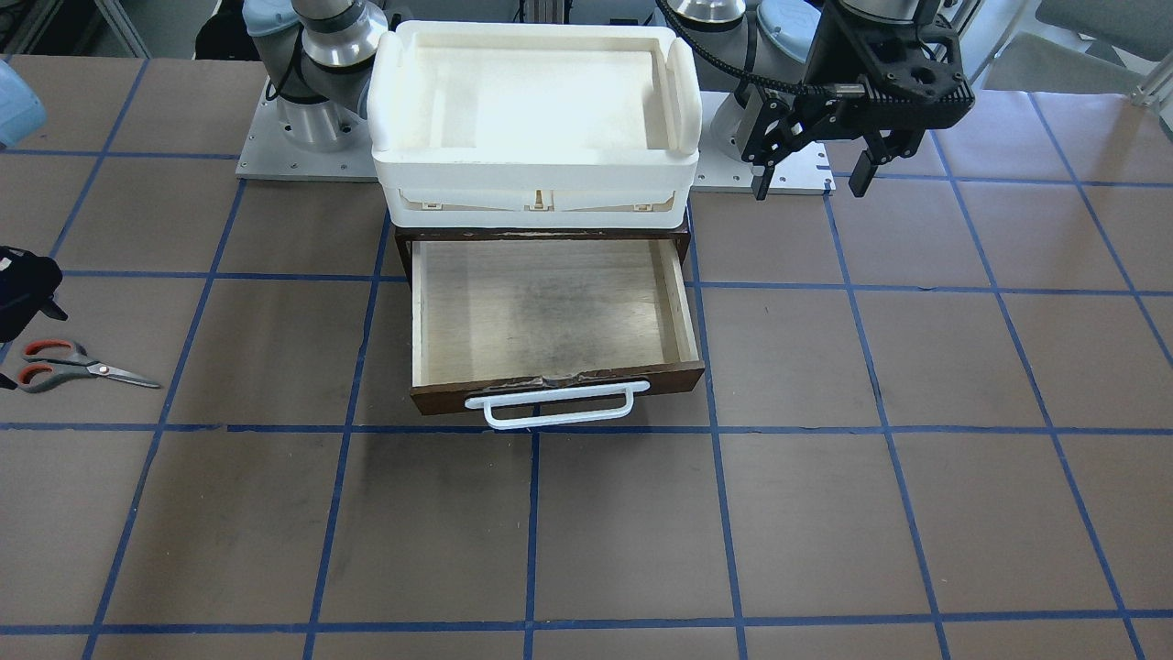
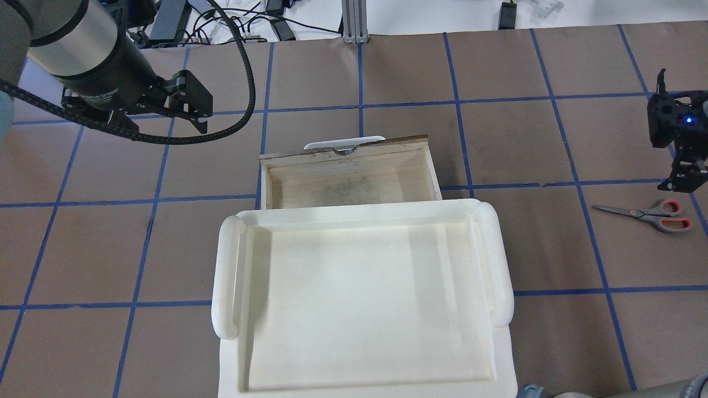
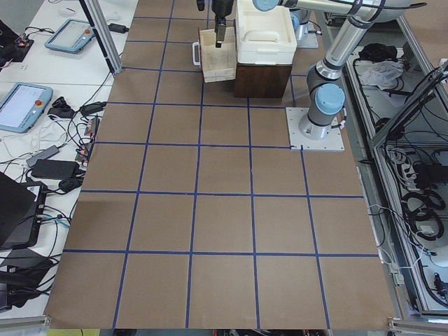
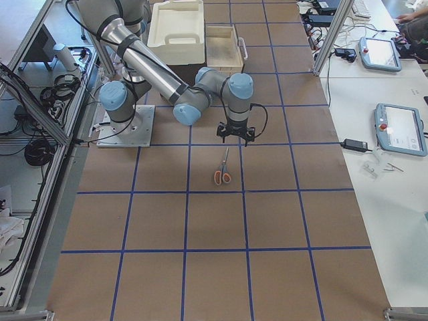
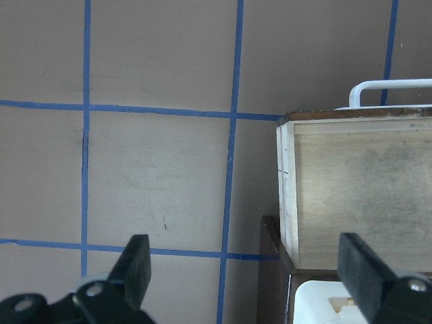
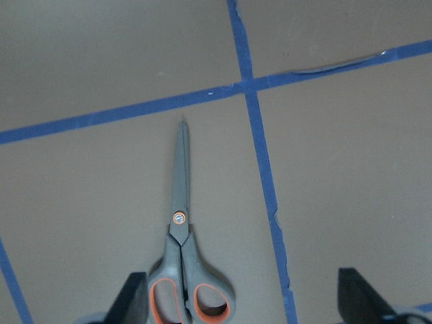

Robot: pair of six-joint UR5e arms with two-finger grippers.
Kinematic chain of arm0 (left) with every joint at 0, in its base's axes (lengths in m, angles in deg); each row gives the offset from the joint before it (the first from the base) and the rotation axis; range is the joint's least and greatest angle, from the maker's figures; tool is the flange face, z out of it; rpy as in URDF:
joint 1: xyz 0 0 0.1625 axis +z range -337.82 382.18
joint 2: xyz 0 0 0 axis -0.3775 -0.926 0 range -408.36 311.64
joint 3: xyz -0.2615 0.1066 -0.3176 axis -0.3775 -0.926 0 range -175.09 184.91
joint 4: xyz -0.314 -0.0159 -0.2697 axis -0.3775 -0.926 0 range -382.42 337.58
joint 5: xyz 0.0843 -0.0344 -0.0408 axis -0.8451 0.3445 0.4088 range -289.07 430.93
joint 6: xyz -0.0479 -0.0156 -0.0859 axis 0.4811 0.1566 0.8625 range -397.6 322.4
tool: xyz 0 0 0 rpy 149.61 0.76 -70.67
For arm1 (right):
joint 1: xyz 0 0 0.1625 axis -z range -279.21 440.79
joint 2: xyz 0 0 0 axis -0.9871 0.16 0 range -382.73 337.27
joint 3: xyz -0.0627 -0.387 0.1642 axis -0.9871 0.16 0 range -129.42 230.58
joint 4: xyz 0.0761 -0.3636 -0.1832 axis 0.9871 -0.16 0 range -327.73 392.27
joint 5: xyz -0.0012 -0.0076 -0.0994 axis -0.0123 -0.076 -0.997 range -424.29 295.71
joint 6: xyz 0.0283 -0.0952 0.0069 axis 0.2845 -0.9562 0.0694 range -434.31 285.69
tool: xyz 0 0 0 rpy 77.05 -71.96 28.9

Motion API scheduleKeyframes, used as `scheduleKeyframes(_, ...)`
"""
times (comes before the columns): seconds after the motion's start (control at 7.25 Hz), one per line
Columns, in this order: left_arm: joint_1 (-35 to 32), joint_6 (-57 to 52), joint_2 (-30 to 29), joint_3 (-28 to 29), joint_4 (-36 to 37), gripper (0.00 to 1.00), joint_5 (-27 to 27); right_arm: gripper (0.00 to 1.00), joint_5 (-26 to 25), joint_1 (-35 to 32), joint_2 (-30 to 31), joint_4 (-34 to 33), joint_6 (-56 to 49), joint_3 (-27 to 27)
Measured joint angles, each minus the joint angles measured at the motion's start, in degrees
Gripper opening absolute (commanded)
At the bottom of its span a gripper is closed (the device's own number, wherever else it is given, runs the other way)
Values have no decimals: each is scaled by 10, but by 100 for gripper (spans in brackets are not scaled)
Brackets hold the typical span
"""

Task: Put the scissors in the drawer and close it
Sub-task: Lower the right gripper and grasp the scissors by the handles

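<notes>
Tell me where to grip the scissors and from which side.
Grip the scissors across the narrow neck at the pivot, coming straight down from above. They lie flat and closed on the table, so no side hold is likely. The open right gripper hangs above the handle end, its fingers lined up across their width.
</notes>
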Motion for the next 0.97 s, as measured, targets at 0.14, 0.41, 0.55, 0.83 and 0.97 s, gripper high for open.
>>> scheduleKeyframes(0.14, 0, 0, 0, 0, 0, 100, 0, 100, 15, 19, -27, -20, -41, -6)
scheduleKeyframes(0.41, 0, 0, 0, 0, 0, 100, 0, 100, 47, 50, -55, -25, -75, -16)
scheduleKeyframes(0.55, 0, 0, 0, 0, 0, 100, 0, 100, 60, 56, -59, -28, -85, -29)
scheduleKeyframes(0.83, -1, 0, 0, 0, 0, 100, 0, 100, 70, 61, -61, -38, -100, -48)
scheduleKeyframes(0.97, -1, 0, 0, 0, 0, 100, 0, 99, 69, 61, -63, -49, -110, -50)
